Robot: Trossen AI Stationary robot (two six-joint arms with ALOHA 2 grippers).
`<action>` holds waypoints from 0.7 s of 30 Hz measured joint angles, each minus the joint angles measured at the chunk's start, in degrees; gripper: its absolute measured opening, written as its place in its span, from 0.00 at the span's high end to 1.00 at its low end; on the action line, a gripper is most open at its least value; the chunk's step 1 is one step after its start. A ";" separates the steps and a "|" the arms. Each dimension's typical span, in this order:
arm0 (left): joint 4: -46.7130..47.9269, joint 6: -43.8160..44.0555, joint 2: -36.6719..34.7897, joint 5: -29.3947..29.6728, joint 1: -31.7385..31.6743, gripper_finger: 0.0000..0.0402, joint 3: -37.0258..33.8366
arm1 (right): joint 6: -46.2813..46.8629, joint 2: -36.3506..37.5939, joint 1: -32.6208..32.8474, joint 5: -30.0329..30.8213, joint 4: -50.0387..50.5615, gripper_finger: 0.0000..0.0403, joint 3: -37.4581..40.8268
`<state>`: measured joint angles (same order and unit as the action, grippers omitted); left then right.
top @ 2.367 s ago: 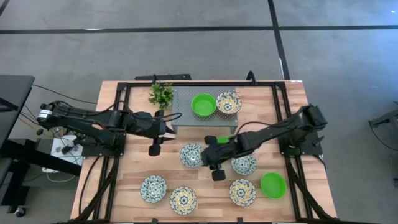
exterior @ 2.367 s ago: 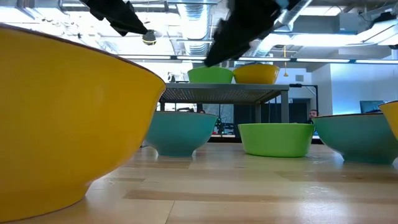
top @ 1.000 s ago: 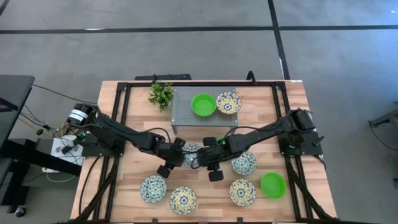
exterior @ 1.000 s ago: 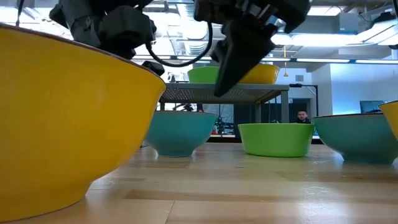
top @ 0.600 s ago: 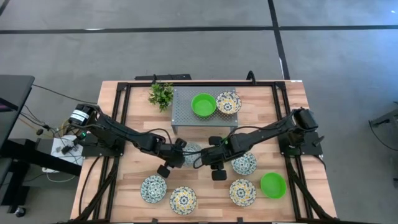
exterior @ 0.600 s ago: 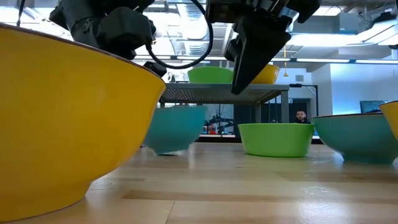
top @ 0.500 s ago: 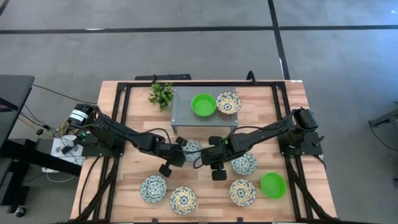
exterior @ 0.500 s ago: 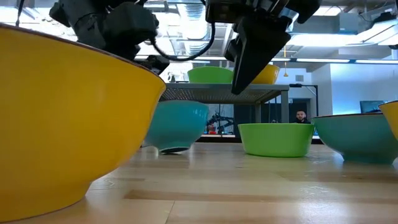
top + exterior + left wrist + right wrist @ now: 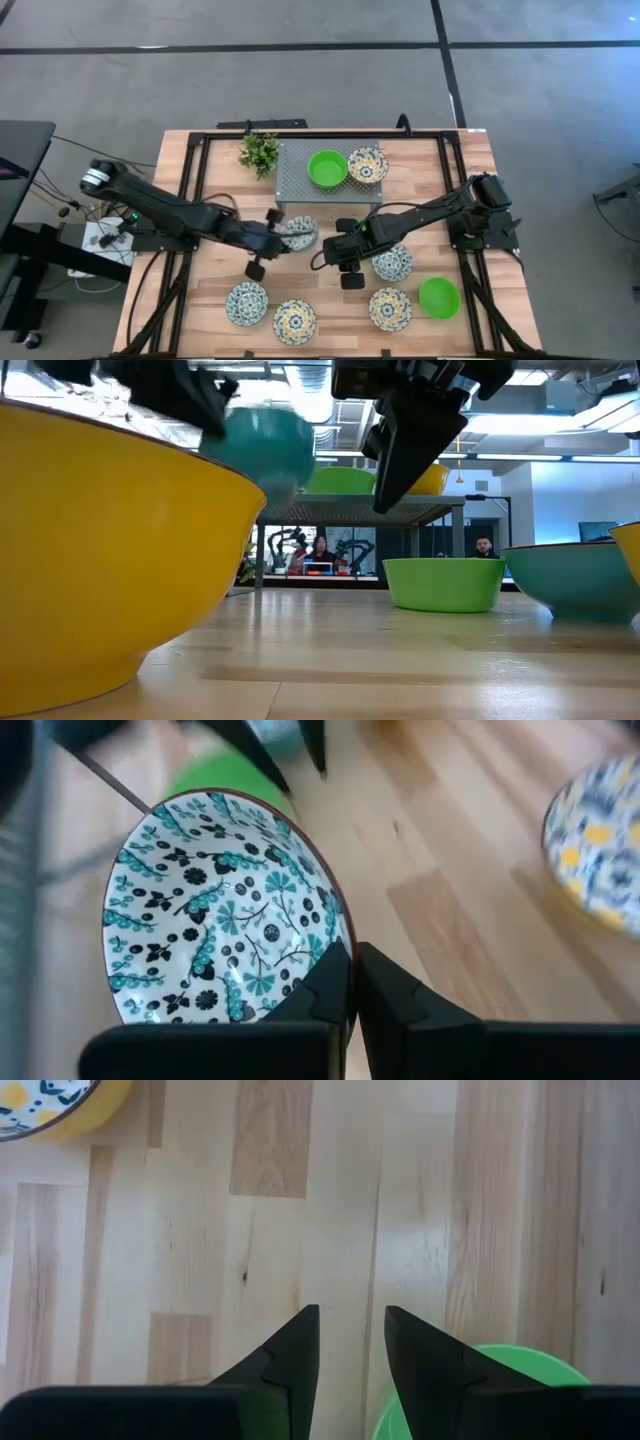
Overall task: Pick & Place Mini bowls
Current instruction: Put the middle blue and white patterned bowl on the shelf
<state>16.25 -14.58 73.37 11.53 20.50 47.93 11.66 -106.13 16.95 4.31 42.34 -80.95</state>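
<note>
The left gripper (image 9: 281, 237) sits near the middle of the table, just in front of the grey perforated stand (image 9: 300, 175), its fingers (image 9: 330, 995) pinched tight on the rim of a blue-patterned bowl (image 9: 298, 232). In the low view that bowl (image 9: 268, 445), teal on the outside, hangs tilted in the air well above the wooden table (image 9: 400, 650). The right gripper (image 9: 330, 253) hovers just to the right of it, holding nothing, its fingers (image 9: 295, 1350) a narrow gap apart over bare wood. On the stand rest a green bowl (image 9: 327, 168) and, touching it on the right, a yellow-patterned bowl (image 9: 367, 164). A blue-patterned bowl (image 9: 392, 262) lies just right of the right gripper, with another green bowl (image 9: 438, 297) near the front right. Along the front edge sit three more patterned bowls (image 9: 246, 302), (image 9: 294, 321), (image 9: 389, 308). A small plant sprig (image 9: 260, 152) stands left of the stand.
</note>
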 joint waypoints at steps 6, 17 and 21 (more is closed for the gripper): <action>3.49 -2.92 -9.32 11.14 -0.16 0.97 0.08 | 0.37 0.00 0.00 0.00 -0.90 0.72 0.00; 9.66 -8.32 -10.42 14.89 -11.17 0.97 0.04 | -4.44 5.61 0.07 3.49 -4.01 0.72 0.00; 8.35 -10.26 -8.48 15.00 -14.70 0.97 0.06 | -7.04 11.70 -0.11 8.31 -4.20 0.72 0.07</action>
<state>24.60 -24.84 64.89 26.53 5.81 47.99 4.62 -94.43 16.84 12.62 38.14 -80.88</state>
